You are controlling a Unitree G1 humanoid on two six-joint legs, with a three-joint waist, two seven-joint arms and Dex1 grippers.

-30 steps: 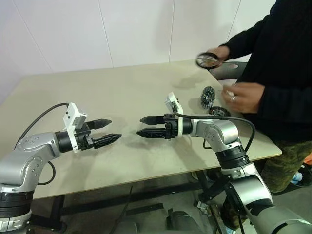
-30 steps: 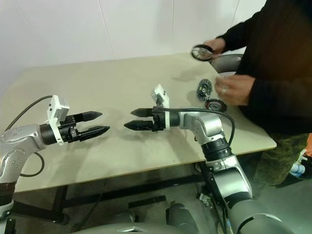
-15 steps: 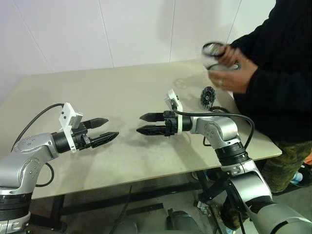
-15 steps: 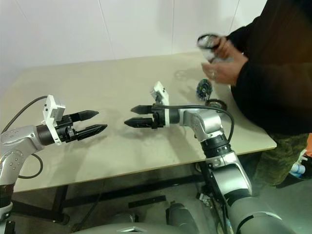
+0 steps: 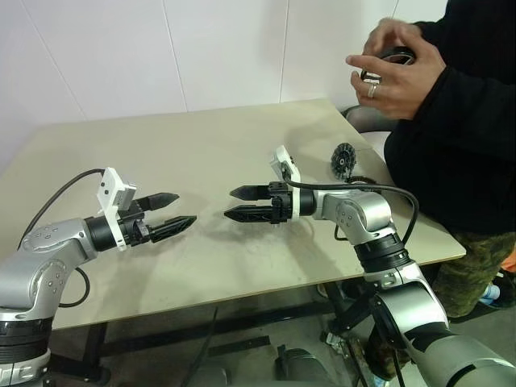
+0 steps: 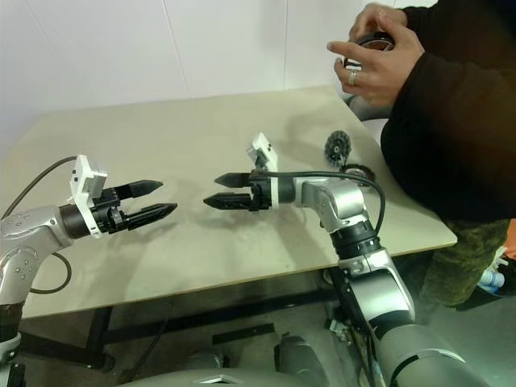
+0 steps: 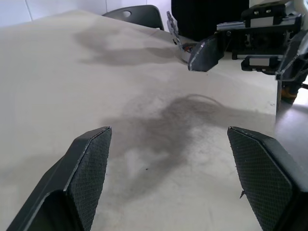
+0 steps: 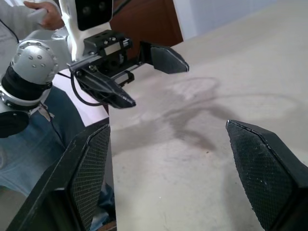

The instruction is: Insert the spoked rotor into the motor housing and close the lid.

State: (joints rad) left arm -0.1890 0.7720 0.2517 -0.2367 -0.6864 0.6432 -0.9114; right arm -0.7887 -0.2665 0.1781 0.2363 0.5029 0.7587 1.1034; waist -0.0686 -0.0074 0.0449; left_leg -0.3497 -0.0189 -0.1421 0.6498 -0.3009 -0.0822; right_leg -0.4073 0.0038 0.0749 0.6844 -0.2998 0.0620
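Both grippers hang empty with fingers spread above the middle of the bench [image 5: 201,153], the left gripper [image 5: 172,211] and right gripper [image 5: 244,203] tip to tip with a gap between, and none of the task parts sits within their reach. A person's hands [image 5: 395,68] hold a round dark-rimmed part [image 5: 395,55], probably the motor housing, high above the bench's far right corner; the spoked rotor [image 5: 345,159] stands on edge near the right edge, with another round part [image 6: 357,171] apparently flat just beside it, partly hidden by the right arm. The risk, as I judge it, is reaching right while the person is working there, striking a hand or toppling the rotor. A second ago the person's hands were low over those parts; they have since risen, and the grippers have kept still.
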